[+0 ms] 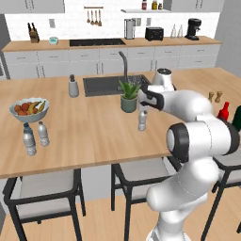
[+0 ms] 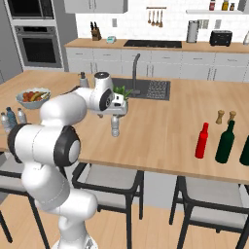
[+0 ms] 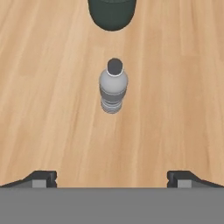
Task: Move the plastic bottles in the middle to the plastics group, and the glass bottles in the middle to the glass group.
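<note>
Wooden counter (image 1: pixel 94 136): 4 plastic bottles (image 1: pixel 142 120), 1 red bottle (image 2: pixel 202 140), 2 green bottles (image 2: pixel 225 142); pincer (image 3: pixel 112 177) spread.

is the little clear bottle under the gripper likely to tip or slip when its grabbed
Probably tippy: the plastic bottle stands upright, tall and narrow, alone on the counter. Its ribbed sides may aid grip. Clear plastic suggests it is light and may flex between the open gripper's fingers.

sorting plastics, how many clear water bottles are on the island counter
4: one under the gripper near the potted plant; two clear ones and a bluish one by the fruit bowl.
</note>
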